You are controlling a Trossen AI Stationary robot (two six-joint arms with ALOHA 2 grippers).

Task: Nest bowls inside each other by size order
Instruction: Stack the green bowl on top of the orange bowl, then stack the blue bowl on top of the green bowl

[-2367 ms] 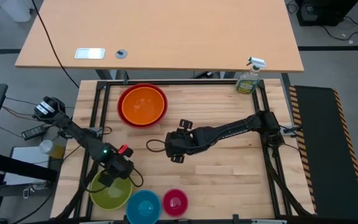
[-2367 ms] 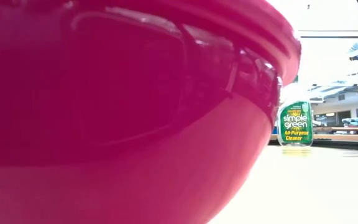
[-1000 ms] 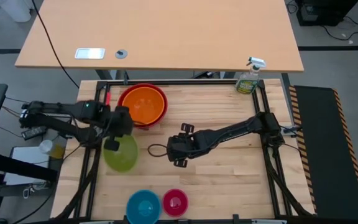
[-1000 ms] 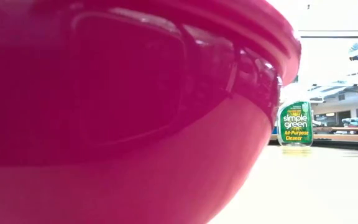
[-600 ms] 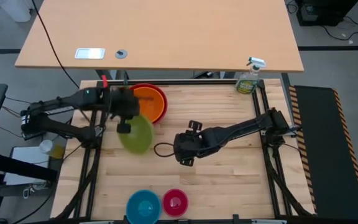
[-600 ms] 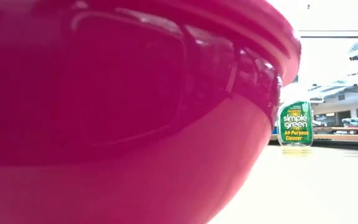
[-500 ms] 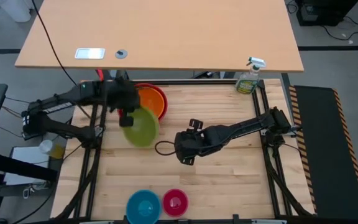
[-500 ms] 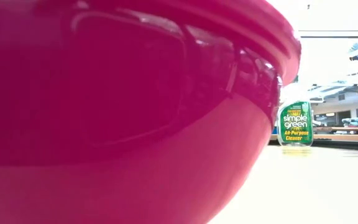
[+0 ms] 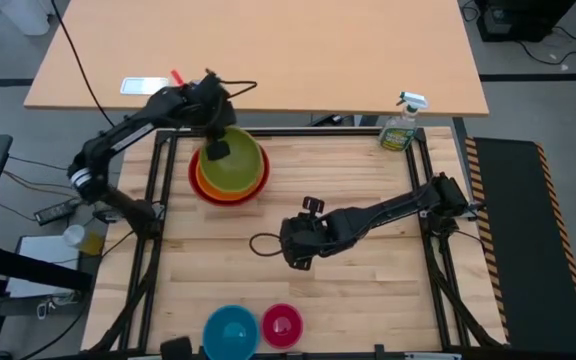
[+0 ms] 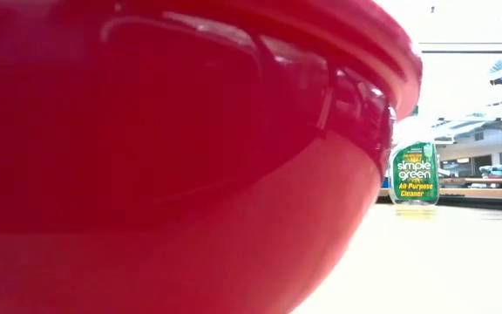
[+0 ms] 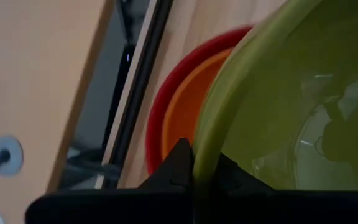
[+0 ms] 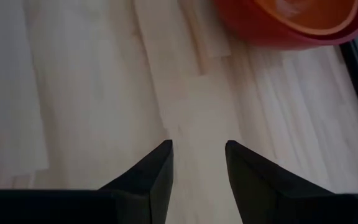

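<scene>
The yellow-green bowl (image 9: 236, 160) hangs tipped over the orange bowl (image 9: 208, 182), which is nested in the red bowl (image 9: 196, 185) at the table's far left. My left gripper (image 9: 216, 150) is shut on the yellow-green bowl's rim. The blue bowl (image 9: 231, 330) and the magenta-pink bowl (image 9: 282, 325) stand on their bases at the near edge. My right gripper (image 9: 286, 245) is open and empty over the table's middle, its fingers (image 12: 157, 168) apart above bare wood. My left gripper holds the yellow-green bowl by its rim (image 11: 204, 146) on the far-left side, one finger inside the bowl and one outside. The fingers come from above, slanting from the far left. The bowl hangs tipped over the orange bowl (image 11: 182, 112).
A green cleaner spray bottle (image 9: 400, 125) stands at the far right corner and also shows in the low view (image 10: 414, 173). A bowl close before the low camera (image 10: 164, 157) fills most of that view. A black frame (image 9: 158, 190) borders the table. Bare wood lies at the middle and right.
My left gripper has carried the yellow-green bowl from the table's left toward the far edge and a little right, over the red and orange bowls. The bowl, hanging tipped before, is still held tipped, now over the orange bowl. My right gripper has shifted slightly right.
</scene>
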